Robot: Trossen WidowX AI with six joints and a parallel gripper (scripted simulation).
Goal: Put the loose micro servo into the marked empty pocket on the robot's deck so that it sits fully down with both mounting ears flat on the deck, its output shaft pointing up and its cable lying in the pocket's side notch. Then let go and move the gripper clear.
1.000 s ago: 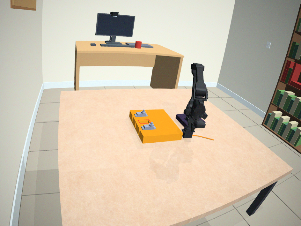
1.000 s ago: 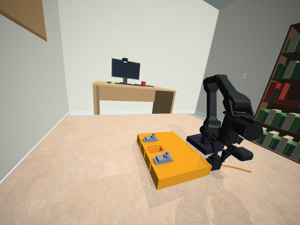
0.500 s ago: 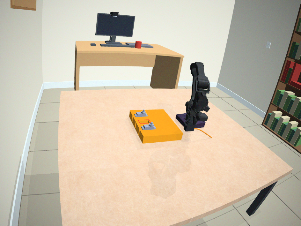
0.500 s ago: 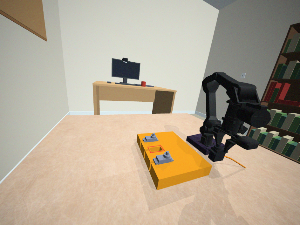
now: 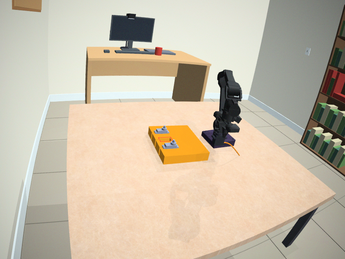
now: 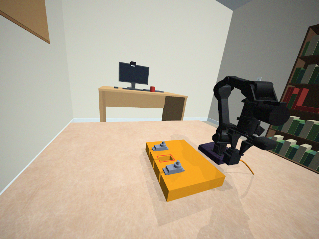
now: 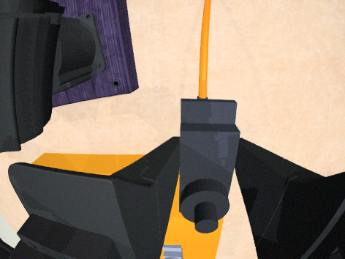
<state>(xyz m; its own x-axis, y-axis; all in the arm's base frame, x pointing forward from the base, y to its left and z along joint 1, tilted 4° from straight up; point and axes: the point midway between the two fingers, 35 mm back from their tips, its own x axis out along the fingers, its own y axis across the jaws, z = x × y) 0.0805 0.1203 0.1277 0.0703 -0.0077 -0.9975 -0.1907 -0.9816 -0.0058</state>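
The dark micro servo (image 5: 219,140) (image 6: 231,157) (image 7: 208,113) is held upright off the table, its output shaft pointing up. My gripper (image 5: 220,134) (image 6: 235,148) (image 7: 207,144) is shut on its body, one finger on each side. The orange cable (image 5: 233,147) (image 6: 247,166) (image 7: 204,55) runs away from the orange deck (image 5: 189,142) (image 6: 195,169) (image 7: 91,162) and droops. The empty pocket has a red outline (image 5: 164,137) (image 6: 164,155). It lies between two fitted grey servos, near the deck's notched left side in the top and exterior views. The held servo is right of the deck there.
The fitted servos, one at the back (image 5: 161,130) (image 6: 160,147) and one at the front (image 5: 170,145) (image 6: 173,168), stand up from the deck on either side of the pocket. The arm's purple base plate (image 5: 205,134) (image 6: 205,147) (image 7: 113,55) is close behind the held servo.
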